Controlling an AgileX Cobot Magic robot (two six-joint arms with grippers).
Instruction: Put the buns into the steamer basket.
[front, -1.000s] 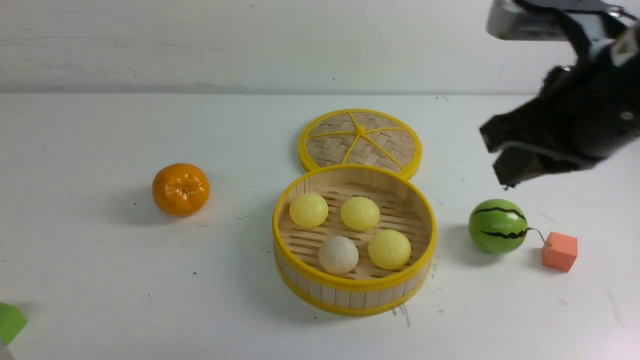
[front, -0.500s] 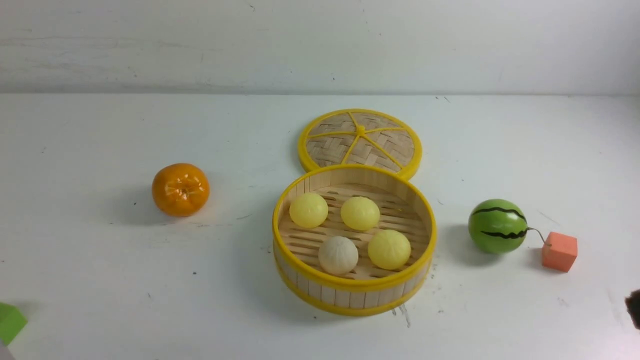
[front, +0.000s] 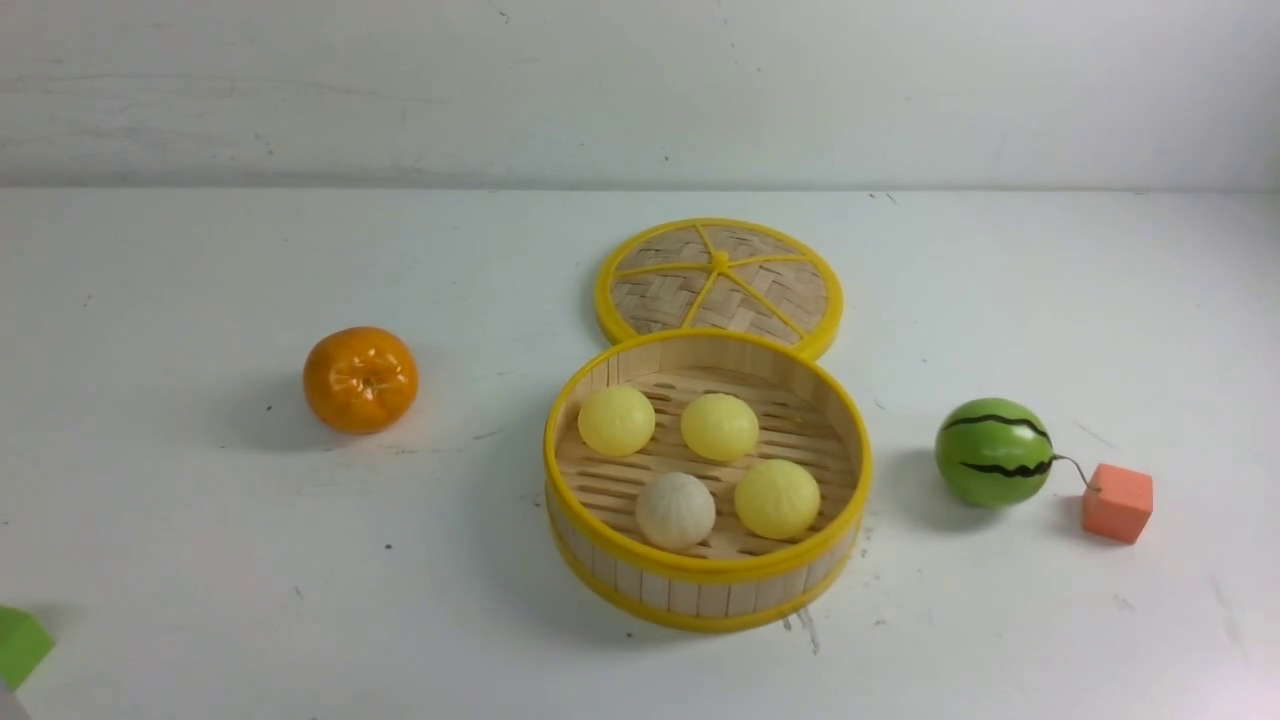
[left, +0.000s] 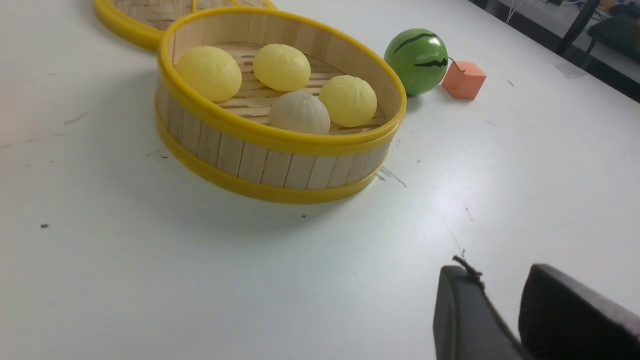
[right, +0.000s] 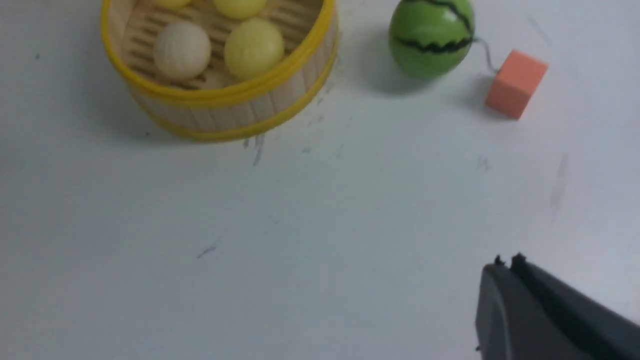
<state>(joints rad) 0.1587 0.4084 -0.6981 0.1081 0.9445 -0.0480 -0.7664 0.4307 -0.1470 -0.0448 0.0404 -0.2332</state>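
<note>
The steamer basket (front: 700, 592) stands at the table's middle. All four buns lie in it: three pale yellow buns (front: 617, 421) (front: 719, 427) (front: 777, 498) and one beige-white bun (front: 676, 510). The basket also shows in the left wrist view (left: 260, 162) and the right wrist view (right: 235, 112). Neither gripper shows in the front view. My left gripper (left: 500, 272) is open a little and empty, over bare table well short of the basket. My right gripper (right: 507, 262) is shut and empty, over bare table on the basket's near right.
The flat woven lid (front: 720, 277) lies just behind the basket. An orange tangerine (front: 361, 379) sits to the left. A green watermelon ball (front: 993, 452) and an orange cube (front: 1117, 503) sit to the right. A green block (front: 20, 645) is at the front left edge.
My right arm, high at the upper right a second ago, has moved toward the near right and left the front view. The buns and the basket have not moved.
</note>
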